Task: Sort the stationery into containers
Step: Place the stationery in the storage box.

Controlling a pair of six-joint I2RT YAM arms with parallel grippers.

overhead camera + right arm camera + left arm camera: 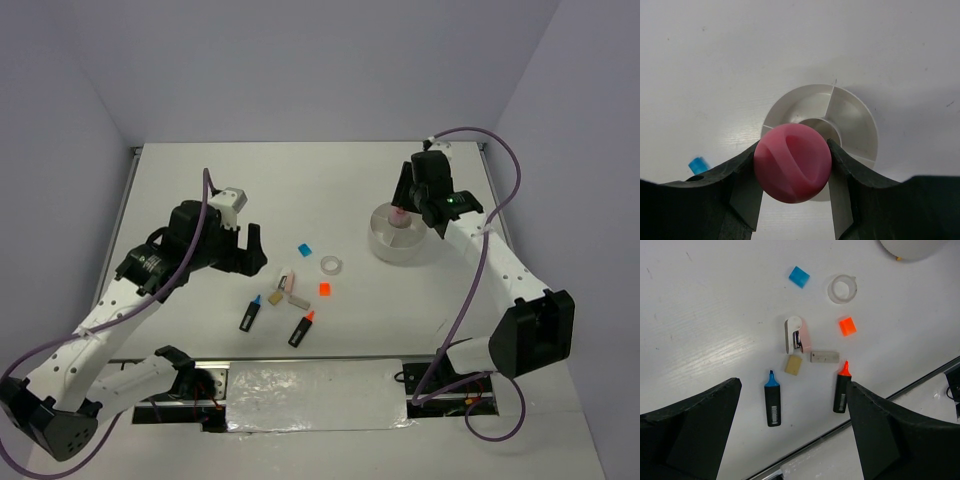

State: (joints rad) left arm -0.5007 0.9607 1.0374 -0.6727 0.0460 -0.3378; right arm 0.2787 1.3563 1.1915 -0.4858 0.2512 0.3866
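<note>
While my right gripper [793, 165] clamps the pink ball just above the round white divided tub [855, 120], I judge it is poised for a drop, though I cannot tell into which compartment. My left gripper [792, 384] hangs spread wide and empty over the unsorted pieces, likely framing its next pick. The black blue-tipped marker [772, 402], black orange-tipped marker [841, 390] and clear tape ring [842, 289] lie on the white table [700, 315].

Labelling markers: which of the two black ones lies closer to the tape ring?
The orange-tipped marker, on the right; the blue-tipped marker lies farther left, away from the clear tape ring.
</note>
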